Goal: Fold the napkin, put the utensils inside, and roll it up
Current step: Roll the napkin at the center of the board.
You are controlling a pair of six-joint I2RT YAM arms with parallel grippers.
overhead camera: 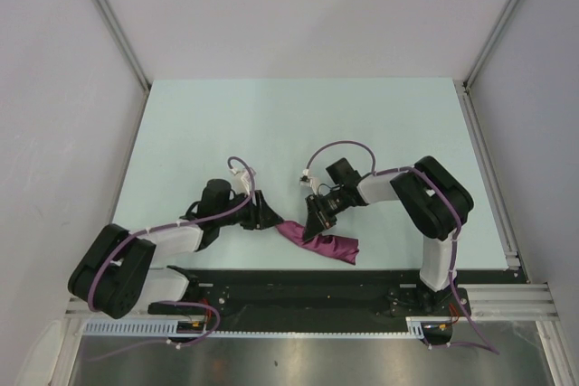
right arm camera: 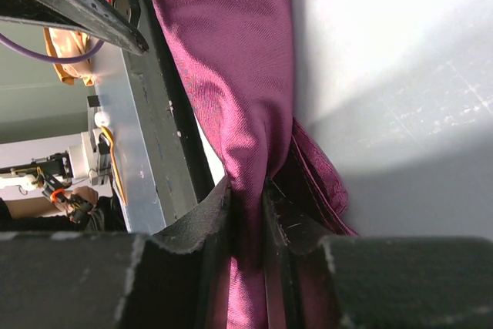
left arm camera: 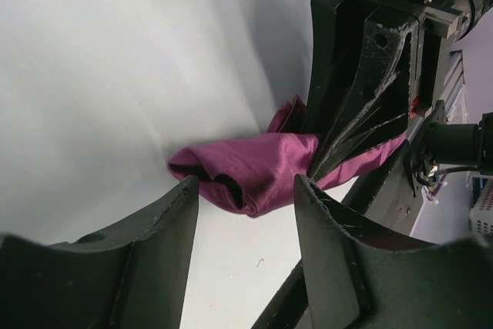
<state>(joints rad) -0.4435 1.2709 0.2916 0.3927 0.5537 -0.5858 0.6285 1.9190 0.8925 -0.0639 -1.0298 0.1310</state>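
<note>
R gripper (right arm camera: 246, 198): jaws narrow, pinched on the napkin (right arm camera: 231, 59). In the wrist view the cloth is squeezed to a thin neck btwn the two fingers (right arm camera: 192, 225), then fans out wider toward 12 o'clock. A 2nd fold of the same cloth bulges just outside the R-hand finger, at approx 4 o'clock.

L gripper (left arm camera: 246, 186): jaws fairly wide, holding nothing. Both fingers (left arm camera: 162, 244) stand apart w/ the napkin's (left arm camera: 254, 167) rolled end in the gap's line, right at or just past the tips. Can't tell if either tip touches it. Past that end, toward 1 o'clock, the R gripper (left arm camera: 362, 90) stands over the cloth, fingers clamped on it.

Top view: napkin (overhead camera: 317, 243) is a bunched, rolled-looking maroon bundle lying on the table (overhead camera: 271, 124) at approx 6 o'clock, close to the near edge. Its long axis runs from 10 to 4 o'clock. R gripper (overhead camera: 318, 214) comes onto its upper part from 12 o'clock. L gripper (overhead camera: 269, 221) sits at the bundle's 10 o'clock end, pointing toward 3. The two grippers are near each other, the cloth btwn and below them. Black base rail (overhead camera: 298, 282) runs just beyond the bundle at 6 o'clock.
</note>
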